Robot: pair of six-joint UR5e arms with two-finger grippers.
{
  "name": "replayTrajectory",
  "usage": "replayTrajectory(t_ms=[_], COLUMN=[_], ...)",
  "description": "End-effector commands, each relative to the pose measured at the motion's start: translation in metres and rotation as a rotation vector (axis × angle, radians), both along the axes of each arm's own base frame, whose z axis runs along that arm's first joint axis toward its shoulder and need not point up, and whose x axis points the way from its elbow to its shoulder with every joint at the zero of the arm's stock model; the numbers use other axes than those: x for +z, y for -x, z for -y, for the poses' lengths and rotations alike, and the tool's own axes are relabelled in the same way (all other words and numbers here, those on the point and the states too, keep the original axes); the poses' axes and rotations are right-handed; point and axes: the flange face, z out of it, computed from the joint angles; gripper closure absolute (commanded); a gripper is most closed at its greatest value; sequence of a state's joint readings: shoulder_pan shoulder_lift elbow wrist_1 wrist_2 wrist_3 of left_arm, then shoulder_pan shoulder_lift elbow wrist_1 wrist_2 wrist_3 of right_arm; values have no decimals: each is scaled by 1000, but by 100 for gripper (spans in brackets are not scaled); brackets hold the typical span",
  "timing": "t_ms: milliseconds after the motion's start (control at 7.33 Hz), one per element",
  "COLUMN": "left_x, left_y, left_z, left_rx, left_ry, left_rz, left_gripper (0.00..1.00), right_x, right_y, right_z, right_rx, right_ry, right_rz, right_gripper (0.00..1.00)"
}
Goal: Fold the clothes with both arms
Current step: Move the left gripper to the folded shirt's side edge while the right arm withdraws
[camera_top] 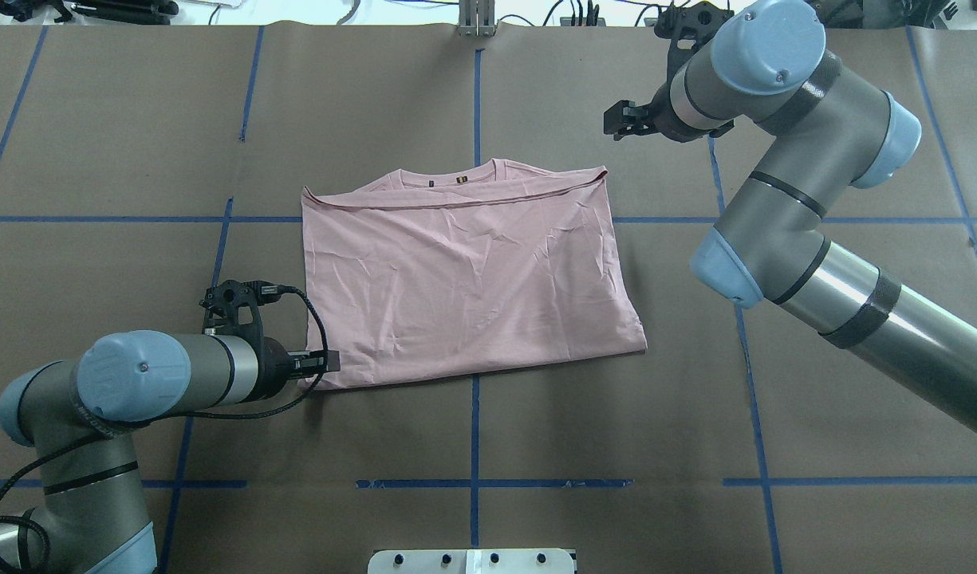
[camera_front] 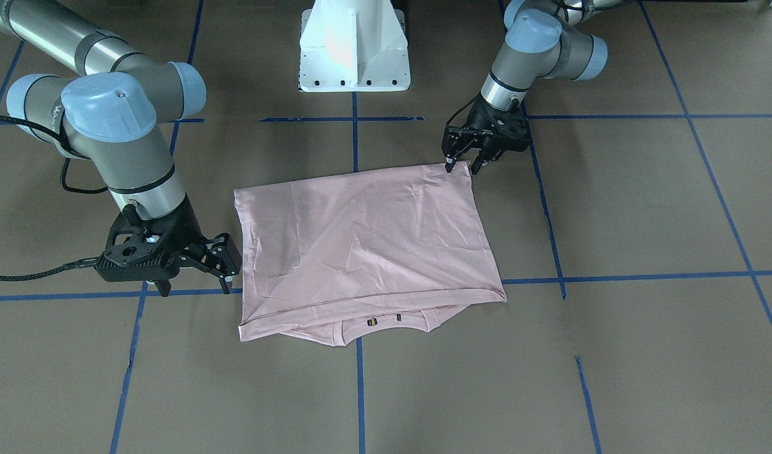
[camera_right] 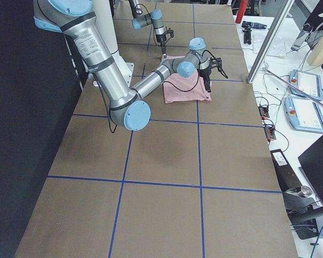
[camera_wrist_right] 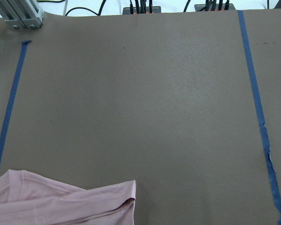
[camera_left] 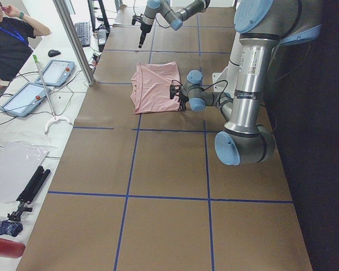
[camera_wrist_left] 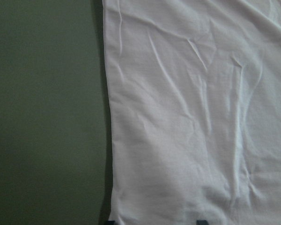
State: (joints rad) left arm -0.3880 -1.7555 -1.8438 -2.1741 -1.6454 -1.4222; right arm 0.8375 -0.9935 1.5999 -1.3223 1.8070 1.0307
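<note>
Plainly, the pale pink fabric T-shirt (camera_front: 367, 239) lay folded, wrinkled, plain-side up in the middle of the brown worktop (camera_front: 644, 208); the black left gripper (camera_front: 462, 168) gaped astride its corner, the black right gripper (camera_front: 195, 289) gaped empty.

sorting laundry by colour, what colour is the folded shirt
Pale pink T-shirt, plain side up; clearest in the overhead exterior view.

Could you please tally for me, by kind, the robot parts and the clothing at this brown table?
Pink T-shirt: 1
Robot arms: 2, the left arm and the right arm
Claws: 2, the left claw and the right claw
White pedestal: 1
Total: 6
</note>
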Motion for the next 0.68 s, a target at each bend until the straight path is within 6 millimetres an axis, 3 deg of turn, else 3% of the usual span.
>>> replayTrajectory(t_ms=[0,545], left_x=[3,1], left_y=[-2,-13], left_z=[-5,-21], left_rx=[10,42], left_ry=[2,-2], left_rz=[5,3], left_gripper=[38,100], right_x=[1,1], right_y=[0,-1], right_z=[0,0], right_rx=[0,3], right_ry=[2,3], right_rz=[-1,-1], right_gripper=[0,0])
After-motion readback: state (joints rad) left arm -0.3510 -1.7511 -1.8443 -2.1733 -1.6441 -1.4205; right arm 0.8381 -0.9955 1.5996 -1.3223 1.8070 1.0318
